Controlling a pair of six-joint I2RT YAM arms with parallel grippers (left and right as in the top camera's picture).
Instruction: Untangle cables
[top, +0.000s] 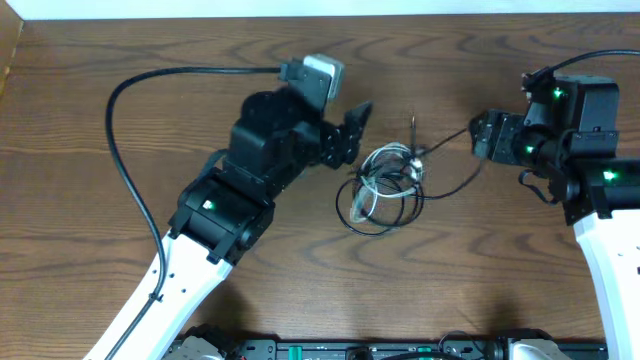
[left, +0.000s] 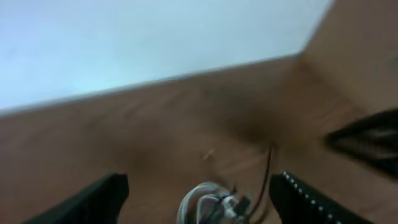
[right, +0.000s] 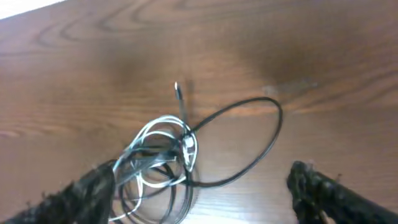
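Overhead first: the cables (top: 385, 185) sit just right of centre on the wooden table (top: 200, 60), a knot of black cords and a white cord (top: 368, 195) looped over one another. The left gripper (top: 352, 133) is just left of the knot and a touch above it, fingers parted and gripping nothing. At the right of the frame the right gripper (top: 481, 136) faces the knot, jaws spread too. One black strand (top: 447, 141) runs from the tangle up towards it; whether it touches the fingers, I can't tell. A thick black arm cable (top: 118, 160) sweeps round the upper left.

Over to the left wrist view, and it's blurred. The left gripper (left: 200, 182) has its two fingers (left: 102, 198) wide apart at the bottom corners. Between them in the picture, at the bottom edge, the cables (left: 211, 202) lie on the table with white loops showing. A thin black cord (left: 268, 168) rises from them. The other arm's dark gripper (left: 367, 140) pokes in at the right edge.

Now the right wrist view: the right gripper (right: 202, 171) is spread wide, fingertips (right: 314, 186) at the lower corners and nothing clamped. The cables (right: 158, 158) rest at lower left of centre, white coils over black. A black loop (right: 264, 143) bulges out to the right, and one plug end (right: 176, 88) points up the frame.
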